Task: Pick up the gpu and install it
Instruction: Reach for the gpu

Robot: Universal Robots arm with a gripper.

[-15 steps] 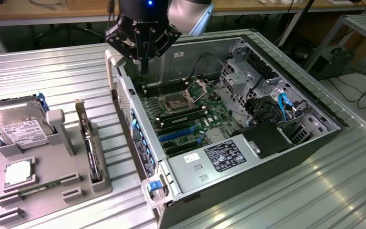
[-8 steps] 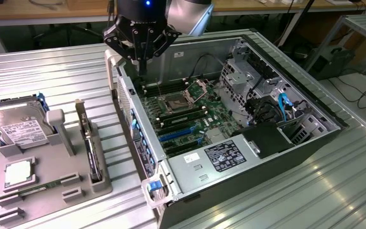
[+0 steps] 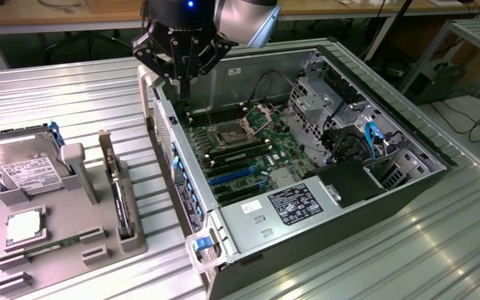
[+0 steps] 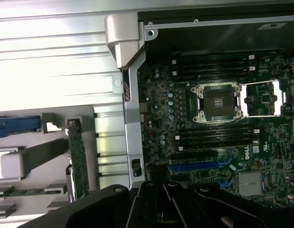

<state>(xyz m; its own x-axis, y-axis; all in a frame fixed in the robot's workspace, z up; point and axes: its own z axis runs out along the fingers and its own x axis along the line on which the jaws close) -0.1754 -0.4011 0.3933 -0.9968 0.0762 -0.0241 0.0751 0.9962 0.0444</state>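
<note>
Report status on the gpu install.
Gripper shut, empty, above the open case. Gpu upright in the tray, apart from it. Case wall between them.

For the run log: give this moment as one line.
gripper: shut, empty, above computer case | gpu: upright in grey holder, not picked

the gpu (image 3: pixel 123 203) stands in the tray (image 3: pixel 67 219) beside the case (image 3: pixel 349 237).

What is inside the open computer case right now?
A green motherboard with an open CPU socket, blue slots, and a power supply. Whatever lies under the power supply is covered.
</note>
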